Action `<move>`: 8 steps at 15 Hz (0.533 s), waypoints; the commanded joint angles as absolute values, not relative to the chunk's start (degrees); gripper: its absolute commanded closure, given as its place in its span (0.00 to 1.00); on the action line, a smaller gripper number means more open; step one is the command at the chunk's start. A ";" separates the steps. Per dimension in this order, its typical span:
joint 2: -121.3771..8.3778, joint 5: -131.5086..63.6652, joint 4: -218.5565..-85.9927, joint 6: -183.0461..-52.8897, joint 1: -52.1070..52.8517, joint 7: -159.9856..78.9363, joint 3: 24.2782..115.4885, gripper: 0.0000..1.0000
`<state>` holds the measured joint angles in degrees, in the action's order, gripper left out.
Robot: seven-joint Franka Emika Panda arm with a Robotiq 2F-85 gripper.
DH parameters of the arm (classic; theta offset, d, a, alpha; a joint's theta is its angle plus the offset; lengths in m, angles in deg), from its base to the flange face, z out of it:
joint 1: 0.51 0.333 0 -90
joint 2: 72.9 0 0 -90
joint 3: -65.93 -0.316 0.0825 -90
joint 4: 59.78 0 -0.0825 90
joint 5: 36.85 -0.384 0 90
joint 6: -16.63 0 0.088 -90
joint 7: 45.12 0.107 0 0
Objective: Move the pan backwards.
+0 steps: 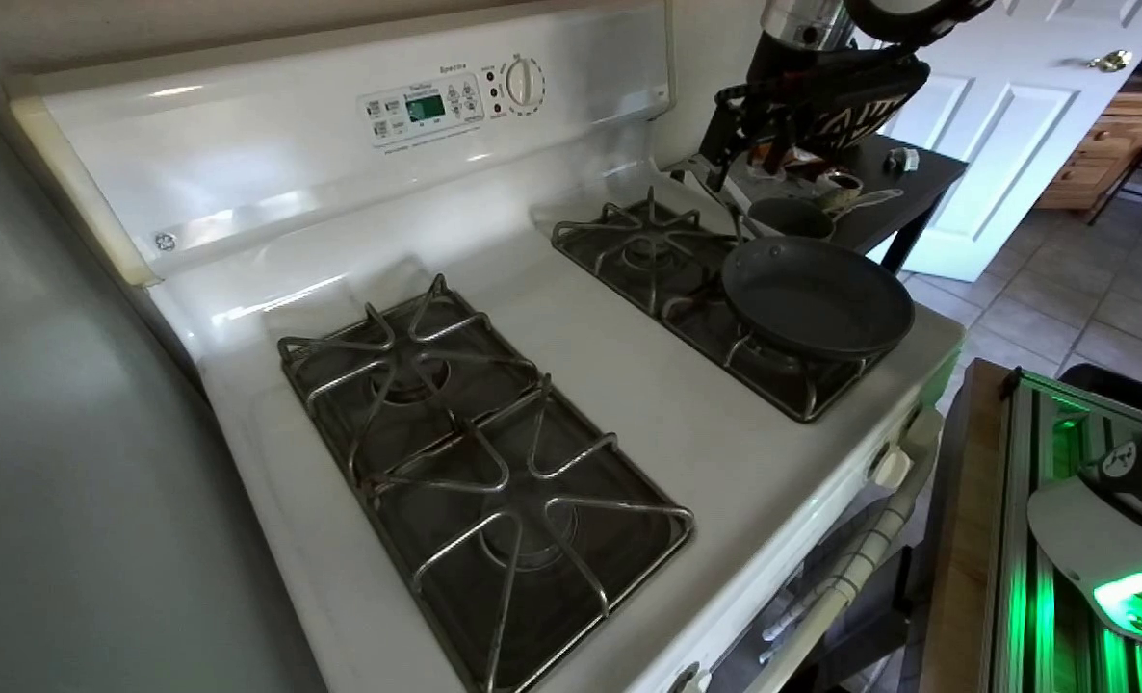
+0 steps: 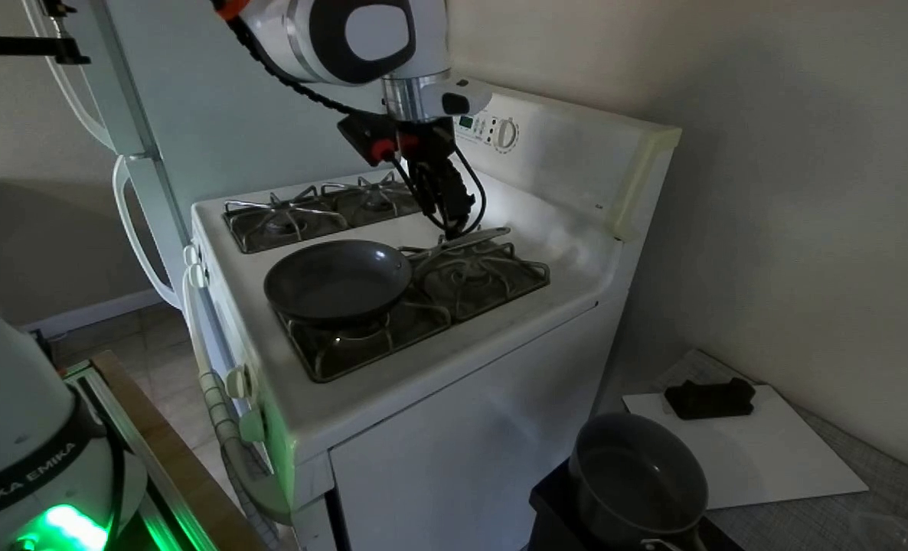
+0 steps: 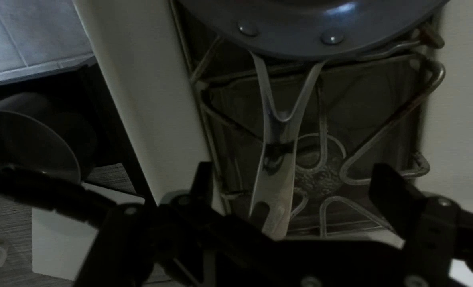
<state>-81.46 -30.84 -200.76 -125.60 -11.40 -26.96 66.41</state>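
Note:
The dark grey-black frying pan [image 1: 817,294] sits on the front burner on the side-table side of the stove; it also shows in an exterior view [image 2: 339,283] and at the top of the wrist view [image 3: 316,32]. Its silver metal handle [image 2: 473,239] points back over the rear burner towards the backsplash; in the wrist view the handle [image 3: 276,179] forks where it meets the pan. My gripper [image 3: 292,167] is open, pointing down over the handle's end. In the wrist view its fingers stand on either side of the handle, apart from it, the left one nearer. The handle's tip is partly hidden behind the gripper.
Silver burner grates [image 1: 528,491] cover the stove's far pair of burners. The white backsplash [image 2: 561,153] rises behind the handle. A grey saucepan [image 2: 638,478] and a white board [image 2: 783,459] are beside the stove, lower down. A refrigerator [image 2: 217,92] stands on the opposite side.

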 commanded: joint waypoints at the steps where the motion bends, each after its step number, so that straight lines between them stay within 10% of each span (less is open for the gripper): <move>1: -78.20 -29.64 -199.70 -127.93 -10.61 -23.36 67.47 0.00; 8: -77.75 -26.85 -201.12 -127.90 -10.34 -21.01 67.77 0.00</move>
<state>-78.16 -28.89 -200.31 -126.70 -11.40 -23.46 66.79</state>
